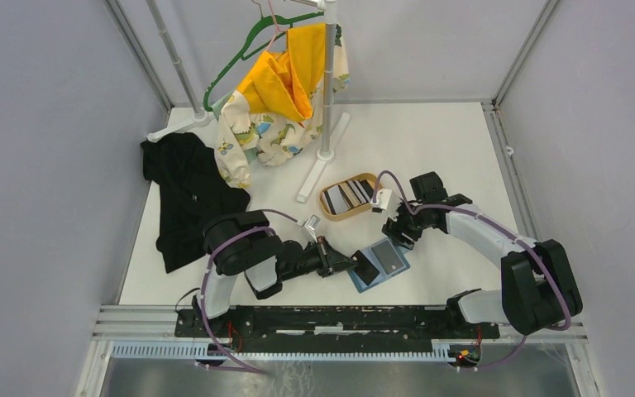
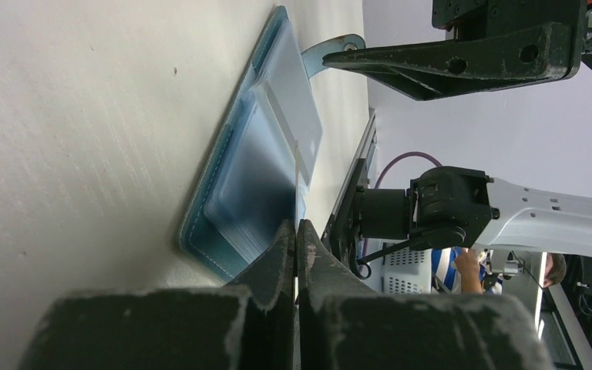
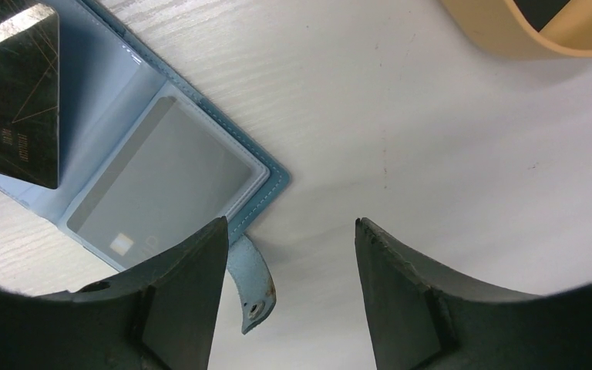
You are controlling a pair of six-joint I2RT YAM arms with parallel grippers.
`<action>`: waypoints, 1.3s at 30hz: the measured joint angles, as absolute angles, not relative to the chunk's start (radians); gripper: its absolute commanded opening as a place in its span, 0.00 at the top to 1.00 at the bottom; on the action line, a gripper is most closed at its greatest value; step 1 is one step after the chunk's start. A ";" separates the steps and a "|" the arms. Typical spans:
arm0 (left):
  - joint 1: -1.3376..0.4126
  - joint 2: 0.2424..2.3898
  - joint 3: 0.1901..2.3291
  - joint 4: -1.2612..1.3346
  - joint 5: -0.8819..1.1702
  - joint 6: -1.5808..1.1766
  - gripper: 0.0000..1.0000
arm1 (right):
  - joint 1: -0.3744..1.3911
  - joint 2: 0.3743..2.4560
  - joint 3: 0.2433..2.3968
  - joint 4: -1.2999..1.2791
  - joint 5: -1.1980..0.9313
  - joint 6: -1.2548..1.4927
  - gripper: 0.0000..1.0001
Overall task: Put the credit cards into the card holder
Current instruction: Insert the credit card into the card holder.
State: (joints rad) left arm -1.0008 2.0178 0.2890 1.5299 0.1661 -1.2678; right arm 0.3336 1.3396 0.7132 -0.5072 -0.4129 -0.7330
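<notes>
The teal card holder [image 1: 383, 264] lies open on the table between the arms. My left gripper [image 1: 350, 263] is shut on a black credit card [image 1: 366, 270], which rests over the holder's left half. In the left wrist view that card [image 2: 297, 166] shows edge-on, pinched between the jaws of the left gripper [image 2: 297, 227] above the card holder [image 2: 250, 181]. My right gripper [image 3: 289, 231] stands open over the holder's far edge, with the snap tab [image 3: 251, 283] between its fingers, untouched. A grey card [image 3: 162, 181] sits in the holder's clear pocket. More credit cards [image 1: 349, 194] lie in the tray.
The oval tan wooden tray [image 1: 331, 212] stands just behind the holder. A clothes rack base [image 1: 323, 155] with a yellow garment [image 1: 285, 78] is farther back, and a black garment [image 1: 186, 194] lies at the left.
</notes>
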 measured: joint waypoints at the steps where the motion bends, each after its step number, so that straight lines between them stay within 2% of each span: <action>1: -1.004 2.018 0.289 1.530 0.160 -1.269 0.98 | 0.334 1.340 0.713 -0.507 -0.411 -0.733 0.33; 18: -1.041 2.016 0.352 1.520 0.107 -1.316 0.98 | 0.333 1.340 0.708 -0.506 -0.399 -0.733 0.33; 27: -1.060 1.860 0.371 1.291 0.049 -1.308 0.98 | 0.333 1.340 0.705 -0.506 -0.392 -0.733 0.33; 39: -1.063 1.872 0.386 1.251 0.048 -1.301 0.98 | 0.332 1.340 0.705 -0.506 -0.387 -0.733 0.33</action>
State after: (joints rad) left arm -1.0626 1.8721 0.3859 1.2514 0.0483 -1.3006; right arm 0.3325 1.3396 0.7048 -0.5064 -0.3866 -0.7334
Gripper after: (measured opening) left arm 0.034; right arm 0.669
